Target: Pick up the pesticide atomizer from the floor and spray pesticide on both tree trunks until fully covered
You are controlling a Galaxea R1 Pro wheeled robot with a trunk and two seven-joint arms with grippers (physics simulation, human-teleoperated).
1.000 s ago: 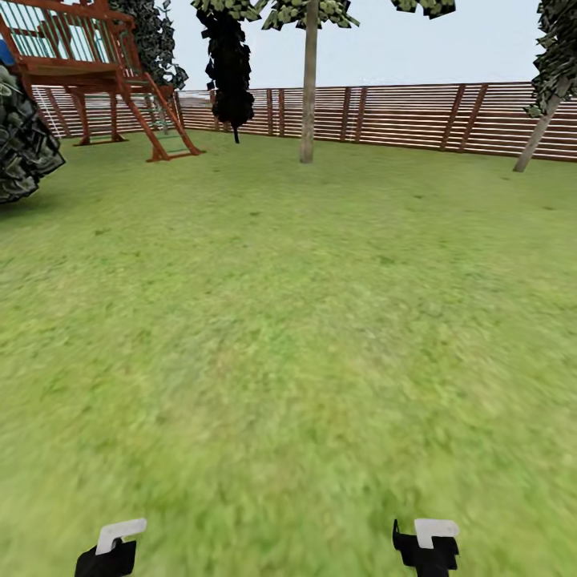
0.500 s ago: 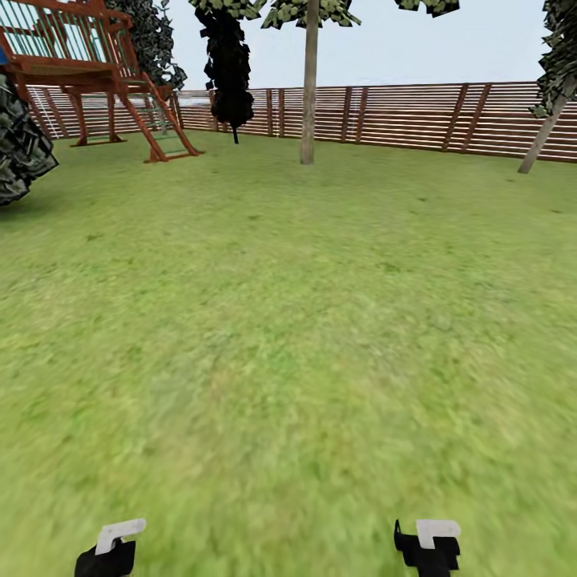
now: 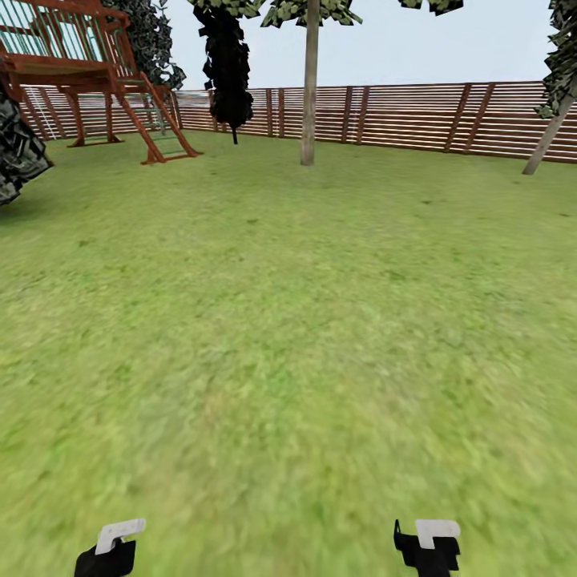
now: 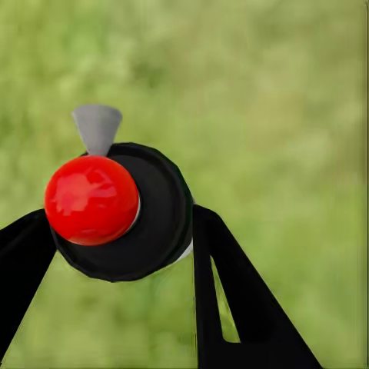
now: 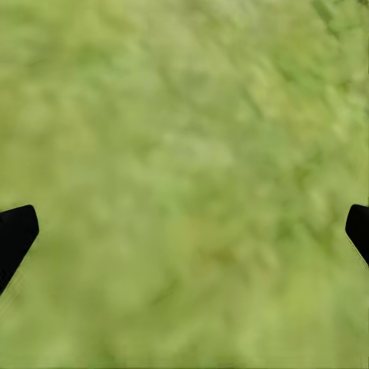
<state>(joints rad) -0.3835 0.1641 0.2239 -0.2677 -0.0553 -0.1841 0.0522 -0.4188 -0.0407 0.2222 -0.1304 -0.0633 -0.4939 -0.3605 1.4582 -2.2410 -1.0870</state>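
Observation:
In the left wrist view the pesticide atomizer (image 4: 157,219), a black round body with a red knob and a small grey nozzle, sits between the two black fingers of my left gripper (image 4: 115,234), which is shut on it. My left gripper (image 3: 110,546) hangs low over the garden lawn (image 3: 288,336). My right gripper (image 3: 427,541) hangs at the same height, and its fingers stand wide apart over bare grass, so this gripper (image 5: 184,231) is open. A tall tree with a straight bare trunk (image 3: 309,96) stands far ahead by the fence. No white specks show.
A brown slatted fence (image 3: 401,116) closes the far side. A red-brown play tower with a ladder (image 3: 88,72) stands at the far left, a dark bush (image 3: 18,152) at the left edge, a dark narrow tree (image 3: 227,72) beside the trunk, and a leaning trunk (image 3: 549,136) at the far right.
The whole view has shifted a little: the bush and play tower slid left and the leaning trunk slid right. Both grippers keep their places in the picture.

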